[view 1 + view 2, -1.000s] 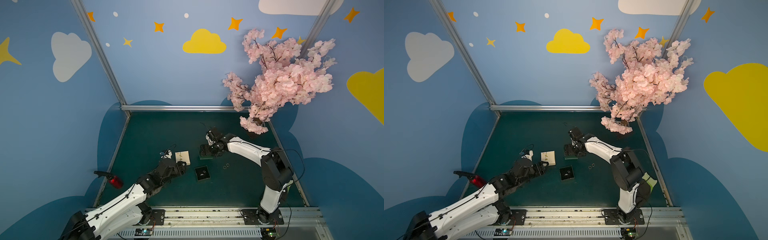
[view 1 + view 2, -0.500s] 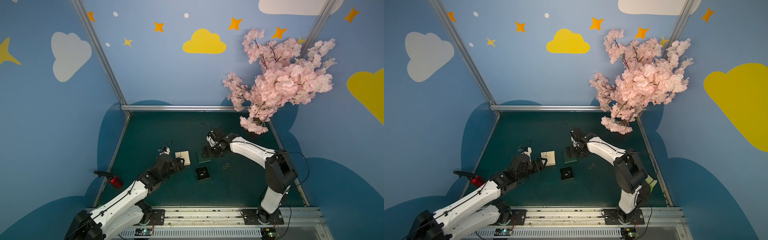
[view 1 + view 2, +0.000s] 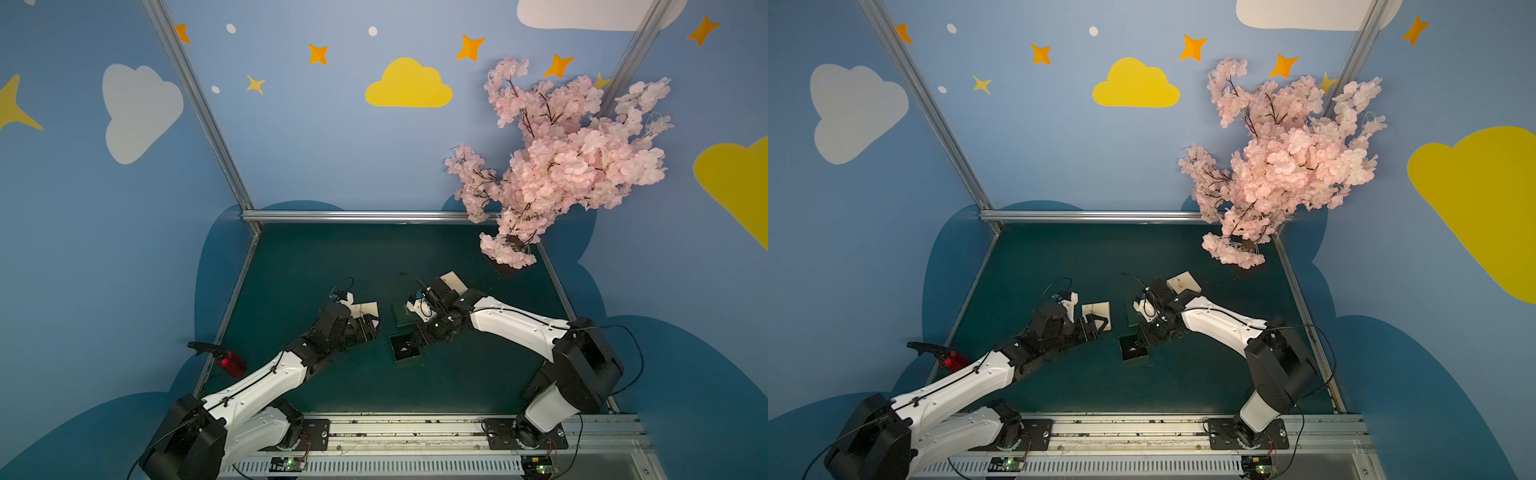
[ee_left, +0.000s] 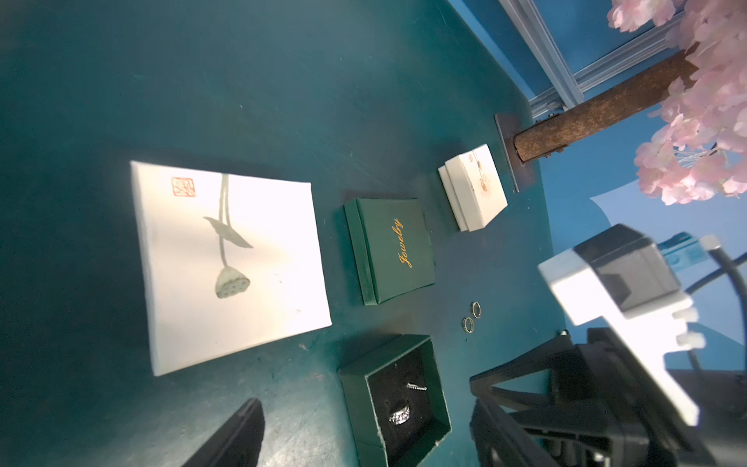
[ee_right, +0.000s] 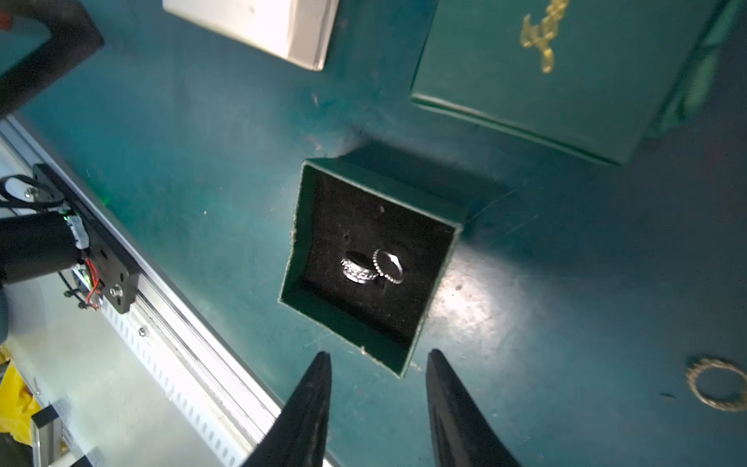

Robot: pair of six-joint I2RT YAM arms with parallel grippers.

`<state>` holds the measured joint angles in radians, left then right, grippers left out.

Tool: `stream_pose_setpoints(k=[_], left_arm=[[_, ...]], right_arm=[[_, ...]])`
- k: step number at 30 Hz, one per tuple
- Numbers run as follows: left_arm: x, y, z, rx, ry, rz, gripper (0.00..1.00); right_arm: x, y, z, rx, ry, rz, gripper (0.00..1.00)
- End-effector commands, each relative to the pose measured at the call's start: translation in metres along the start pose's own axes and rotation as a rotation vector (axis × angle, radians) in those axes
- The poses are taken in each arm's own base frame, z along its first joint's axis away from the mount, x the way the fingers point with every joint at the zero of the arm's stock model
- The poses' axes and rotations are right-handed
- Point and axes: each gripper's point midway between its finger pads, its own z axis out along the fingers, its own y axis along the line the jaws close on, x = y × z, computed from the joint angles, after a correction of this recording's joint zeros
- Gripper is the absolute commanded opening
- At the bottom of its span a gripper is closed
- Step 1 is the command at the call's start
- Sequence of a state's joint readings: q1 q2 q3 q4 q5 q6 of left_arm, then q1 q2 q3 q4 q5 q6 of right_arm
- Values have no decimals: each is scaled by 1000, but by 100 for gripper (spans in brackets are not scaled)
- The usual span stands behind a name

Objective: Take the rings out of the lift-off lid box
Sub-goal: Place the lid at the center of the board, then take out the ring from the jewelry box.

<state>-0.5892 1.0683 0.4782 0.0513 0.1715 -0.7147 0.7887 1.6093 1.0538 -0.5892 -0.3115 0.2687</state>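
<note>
Right arm has swung off the green lid [image 4: 394, 246] and now hangs over the open box [image 5: 299, 242].
Right gripper [image 5: 378, 352] is spread and empty, its tips just outside the box's wall. Two rings [image 5: 357, 271] lie together on the black lining, clear of the walls. Two more lie loose on the bare mat [image 4: 283, 101] beside the lid. Left gripper [image 3: 1098, 324] is parted and empty at the white box [image 4: 226, 263].

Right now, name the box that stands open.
The dark green box, lid off, black-lined, with two rings inside; both white boxes have their lids on.
</note>
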Motion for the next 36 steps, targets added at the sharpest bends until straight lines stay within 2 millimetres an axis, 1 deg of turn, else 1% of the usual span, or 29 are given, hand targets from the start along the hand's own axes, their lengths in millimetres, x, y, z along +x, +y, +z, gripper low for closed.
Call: stream_pose_setpoints(k=[1,4,5,15,21,32,36], left_arm=[[0,-4,1,21,10,-6,82],[3,-1,2,12,17,-9,82],[3,0,2,10,17,-10,82],[7,8,3,-5,18,-36,82],[10,12,6,-20,22,-41,82],[13,15,9,-26,32,-52,82],[14,17,9,-31,34,-52,82]], right_arm=[[-8,10,-3,-33,-57,-39,42],[-10,8,1,-18,-65,-35,35],[-12,8,2,-14,-70,-39,34],[-20,6,19,29,-47,-64,32],[-19,4,26,38,-26,-70,31],[-19,0,35,82,-8,-86,30],[-19,-1,37,95,-3,-88,28]])
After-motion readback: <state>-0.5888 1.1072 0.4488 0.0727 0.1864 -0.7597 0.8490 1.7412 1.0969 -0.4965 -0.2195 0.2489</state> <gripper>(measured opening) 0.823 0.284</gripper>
